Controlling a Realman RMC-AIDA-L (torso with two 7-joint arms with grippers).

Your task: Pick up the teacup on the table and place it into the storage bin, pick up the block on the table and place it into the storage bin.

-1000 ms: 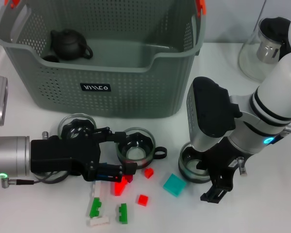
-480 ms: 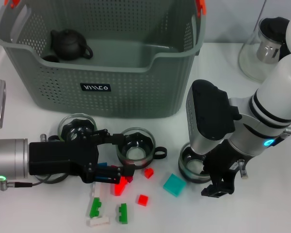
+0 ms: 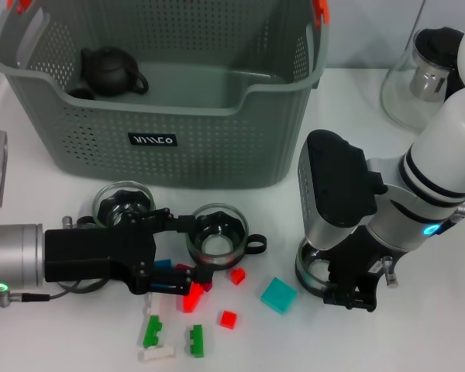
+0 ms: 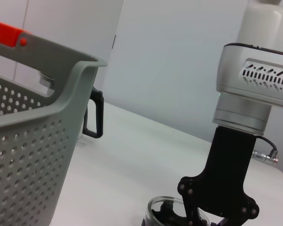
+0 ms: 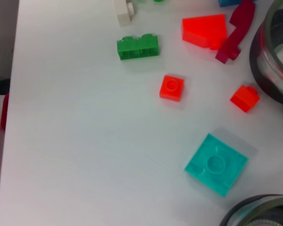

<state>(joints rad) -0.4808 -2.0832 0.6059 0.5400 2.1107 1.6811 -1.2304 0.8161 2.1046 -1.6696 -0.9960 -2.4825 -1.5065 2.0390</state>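
Scattered blocks (image 3: 229, 318) between two teacups (image 3: 218, 232).

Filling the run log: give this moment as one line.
left gripper: open at middle teacup | right gripper: over right teacup | storage bin: holds teapot

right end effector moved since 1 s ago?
Yes. The right end effector has shifted slightly over the glass teacup, closing toward the teal block, which has stayed put.
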